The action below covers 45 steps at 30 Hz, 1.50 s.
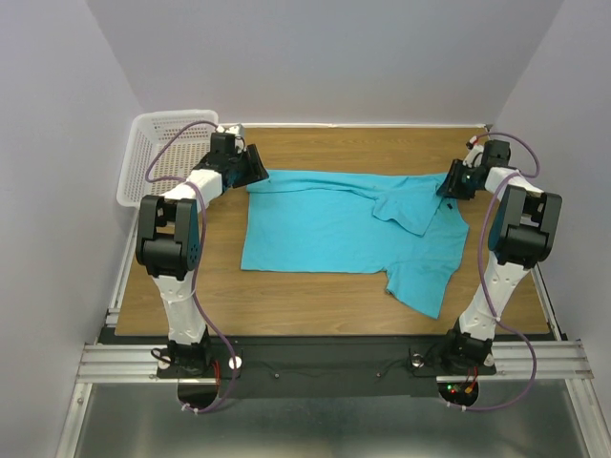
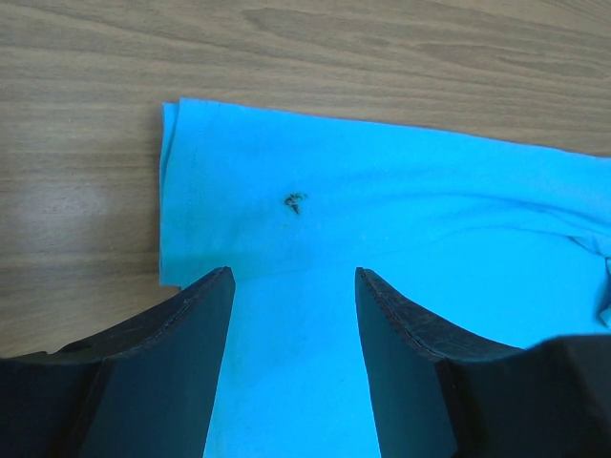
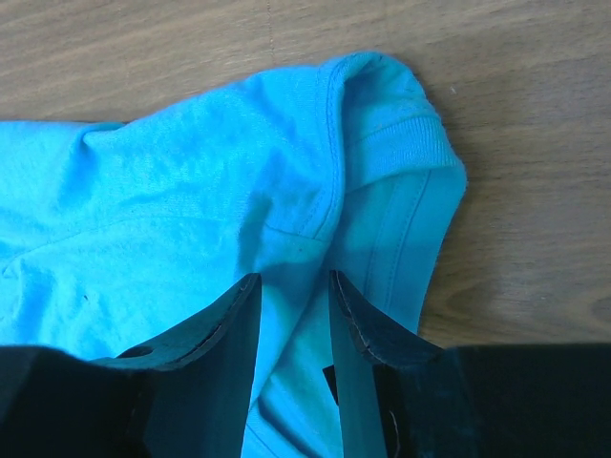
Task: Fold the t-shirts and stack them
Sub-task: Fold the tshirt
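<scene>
The soft, limp t-shirt (image 1: pixel 334 224) seems best pinched at its edges, where the left gripper (image 2: pixel 294 277) stands wide and the right gripper (image 3: pixel 294 279) half open, both empty.

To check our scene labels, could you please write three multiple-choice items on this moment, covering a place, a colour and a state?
1. Where is the white basket? A) at the table's far-left corner B) at its middle C) at its near edge
2. What colour is the t-shirt? A) red B) turquoise C) white
3. How do the left pincer's jaws stand? A) shut tight B) hidden C) apart

Answers: 1 A, it sits beyond the left arm; 2 B, plain turquoise cloth; 3 C, the wrist view shows a gap with cloth in it.
</scene>
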### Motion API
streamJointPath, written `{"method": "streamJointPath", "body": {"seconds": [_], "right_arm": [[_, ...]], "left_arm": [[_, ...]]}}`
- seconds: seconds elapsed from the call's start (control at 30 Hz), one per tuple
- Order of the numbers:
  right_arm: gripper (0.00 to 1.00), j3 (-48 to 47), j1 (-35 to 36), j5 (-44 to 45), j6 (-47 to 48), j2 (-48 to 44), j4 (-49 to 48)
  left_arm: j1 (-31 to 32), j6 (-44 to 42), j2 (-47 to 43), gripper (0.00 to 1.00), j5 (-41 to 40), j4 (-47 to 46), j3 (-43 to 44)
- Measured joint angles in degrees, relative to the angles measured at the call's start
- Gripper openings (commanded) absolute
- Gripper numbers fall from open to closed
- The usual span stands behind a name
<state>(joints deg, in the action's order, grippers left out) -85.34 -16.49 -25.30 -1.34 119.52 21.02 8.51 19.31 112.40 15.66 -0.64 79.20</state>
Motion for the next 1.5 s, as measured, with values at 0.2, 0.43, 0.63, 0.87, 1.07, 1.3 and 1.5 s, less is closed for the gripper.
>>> {"method": "streamJointPath", "body": {"seconds": [0.2,0.43,0.63,0.87,1.07,1.3,1.5], "right_arm": [[0.41,0.04,0.00,0.02,0.00,-0.02,-0.02],[0.41,1.31,-0.02,0.04,-0.07,-0.35,-0.04],[0.41,1.51,-0.04,0.02,-0.48,-0.68,-0.04],[0.41,1.95,-0.11,-0.04,-0.90,-1.29,-0.04],[0.40,1.95,-0.42,-0.70,-1.53,-1.31,-0.04],[0.38,1.95,-0.44,-1.62,-2.16,-1.31,-0.02],[0.30,1.95,-0.44,-2.19,-2.75,-1.29,-0.04]], "left_arm": [[-0.37,-0.15,0.72,0.65,-0.02,-0.55,0.00],[-0.63,-0.31,2.67,0.64,0.26,-0.61,0.00],[-0.72,-0.81,4.35,0.64,0.50,-0.48,0.00],[-0.72,-1.07,5.38,0.64,0.61,-0.46,0.00],[-0.72,-1.27,5.40,0.64,0.66,-0.50,0.00],[-0.72,-1.29,5.60,0.64,0.74,-0.85,0.00],[-0.74,-1.40,5.64,0.64,0.83,-0.92,0.00]]}}
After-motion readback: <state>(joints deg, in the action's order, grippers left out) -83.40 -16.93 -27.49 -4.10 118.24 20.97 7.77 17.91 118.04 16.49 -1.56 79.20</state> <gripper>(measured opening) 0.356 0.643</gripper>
